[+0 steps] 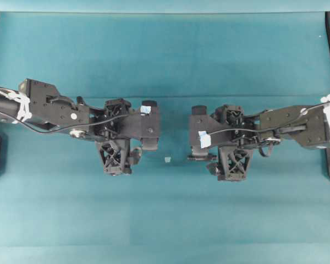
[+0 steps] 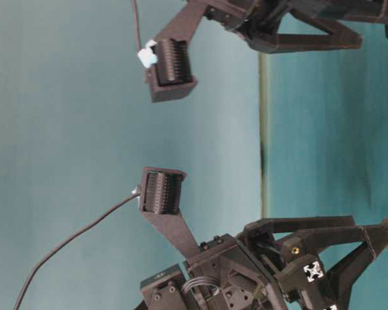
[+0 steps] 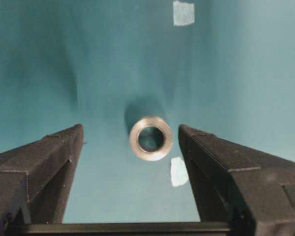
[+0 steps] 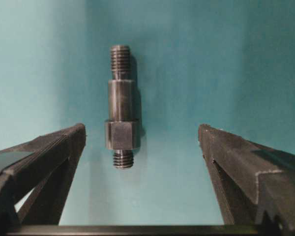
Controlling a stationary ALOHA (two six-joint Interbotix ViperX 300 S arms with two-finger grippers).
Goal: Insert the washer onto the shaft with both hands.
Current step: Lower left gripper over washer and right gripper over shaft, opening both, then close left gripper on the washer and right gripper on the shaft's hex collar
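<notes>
Teal mat under both arms, I'm at the approach: left gripper [image 3: 130, 184] gapes empty around the washer [image 3: 150, 137], right gripper [image 4: 142, 182] gapes empty around the lying shaft [image 4: 121, 105], so next I lower and close.

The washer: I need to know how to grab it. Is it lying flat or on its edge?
Flat. In the left wrist view the washer shows its round hole facing up from the table.

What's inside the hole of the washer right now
Nothing: through the washer hole only teal table shows. The shaft lies apart, seen by the right wrist camera.
</notes>
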